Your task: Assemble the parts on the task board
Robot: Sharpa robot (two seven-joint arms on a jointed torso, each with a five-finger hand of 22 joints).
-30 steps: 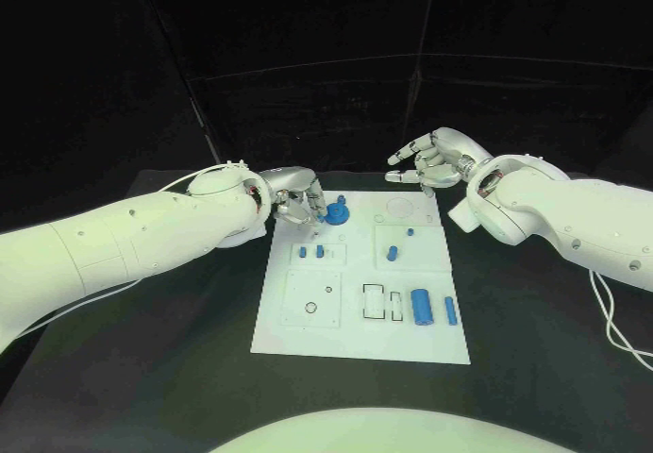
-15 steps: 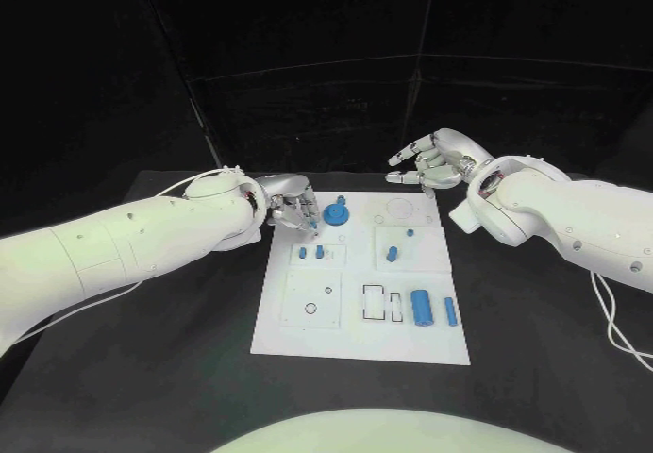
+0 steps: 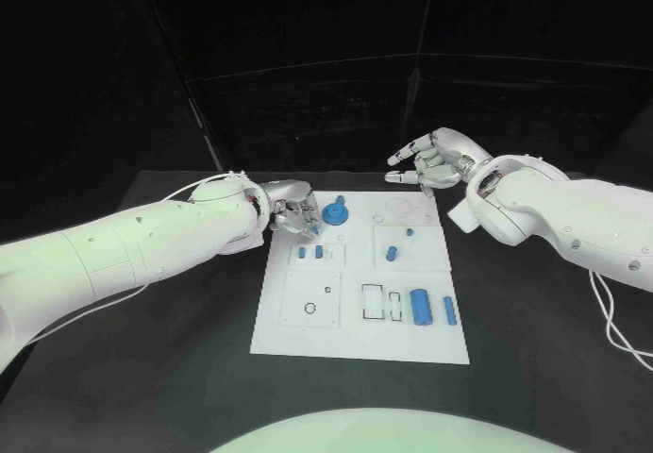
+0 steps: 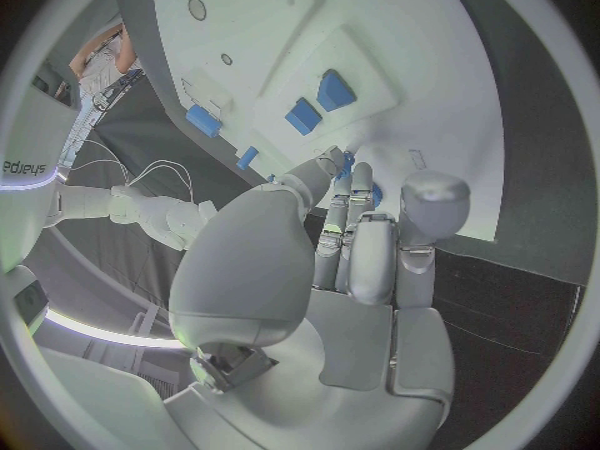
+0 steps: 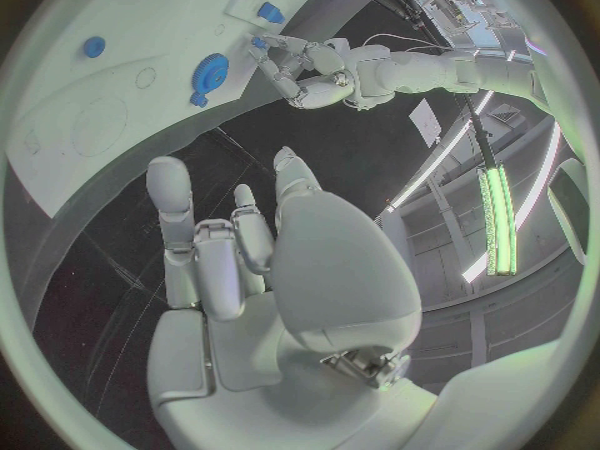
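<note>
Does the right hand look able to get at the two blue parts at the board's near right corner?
Probably yes: the right hand holds nothing, hovering beyond the board's far edge, and nothing covers the two parts.

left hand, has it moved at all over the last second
Yes. The left hand has slid slightly toward the robot along the task board's left edge, away from the round blue part.

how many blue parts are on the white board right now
7. A round disc at the far left corner by the left hand, two small pegs below it, two pegs mid-right, and two cylinders near right. The fingers may hide more.
</note>
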